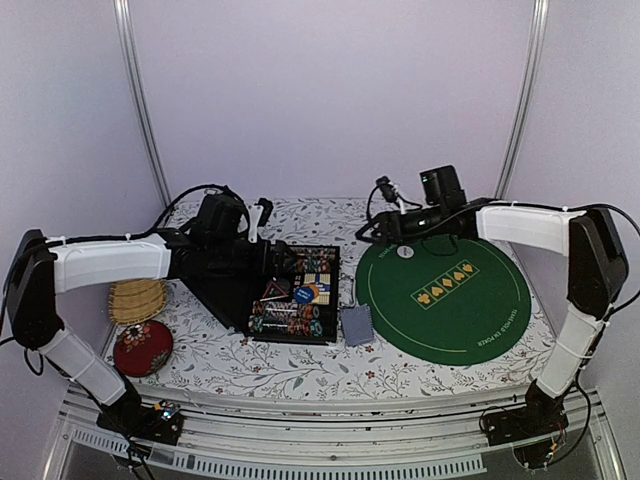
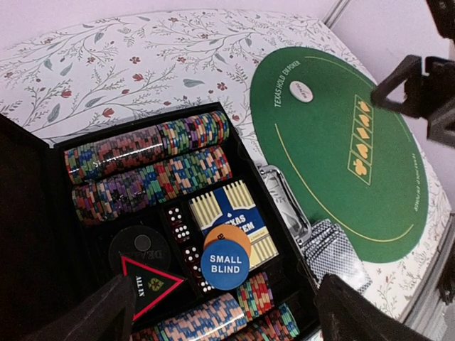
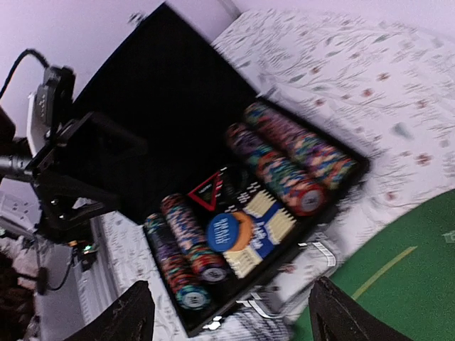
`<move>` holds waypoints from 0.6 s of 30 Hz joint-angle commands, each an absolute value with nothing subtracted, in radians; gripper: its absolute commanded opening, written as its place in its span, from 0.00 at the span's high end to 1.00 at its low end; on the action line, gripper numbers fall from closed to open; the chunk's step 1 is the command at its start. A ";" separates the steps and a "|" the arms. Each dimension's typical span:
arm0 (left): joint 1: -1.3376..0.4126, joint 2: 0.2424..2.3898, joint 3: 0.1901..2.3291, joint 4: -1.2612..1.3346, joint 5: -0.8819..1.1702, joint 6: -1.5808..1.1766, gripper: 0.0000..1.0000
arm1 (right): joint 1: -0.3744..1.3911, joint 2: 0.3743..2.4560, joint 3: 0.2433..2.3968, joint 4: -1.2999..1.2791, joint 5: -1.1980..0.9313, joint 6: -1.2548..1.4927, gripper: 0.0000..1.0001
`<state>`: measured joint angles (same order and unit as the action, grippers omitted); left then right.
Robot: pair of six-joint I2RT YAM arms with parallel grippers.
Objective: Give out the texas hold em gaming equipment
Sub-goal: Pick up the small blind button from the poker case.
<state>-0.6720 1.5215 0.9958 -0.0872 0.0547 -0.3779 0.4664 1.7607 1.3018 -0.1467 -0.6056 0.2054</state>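
Left jaws, lower frame, gape empty; right jaws likewise. Best drop squarely over the round blue SMALL BLIND disc (image 2: 224, 264).

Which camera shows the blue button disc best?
Left wrist: the blue disc is close and sharp, its SMALL BLIND lettering legible. The top view shows only a tiny blue spot; the right wrist view shows it blurred.

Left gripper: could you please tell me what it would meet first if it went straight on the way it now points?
Most likely the blue disc lying in the open case, straight ahead of the left gripper; depth is hard to judge.
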 commanded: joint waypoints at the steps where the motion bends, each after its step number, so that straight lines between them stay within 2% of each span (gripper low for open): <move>1: -0.676 1.552 0.976 -0.086 0.126 -0.419 0.11 | 0.552 1.899 1.345 -0.065 -0.801 0.270 0.28; 3: -0.676 1.575 0.979 -0.080 0.143 -0.424 0.15 | 0.578 1.974 1.410 -0.078 -0.771 0.302 0.35; 9: -0.636 1.721 1.027 -0.078 0.241 -0.449 0.39 | 0.605 2.132 1.469 0.050 -0.863 0.487 0.52; 13: -0.595 1.801 1.033 -0.023 0.349 -0.499 0.44 | 0.637 2.196 1.516 0.042 -0.861 0.513 0.60; 18: -0.584 1.848 1.038 0.030 0.396 -0.512 0.43 | 0.676 2.258 1.585 -0.041 -0.816 0.479 0.64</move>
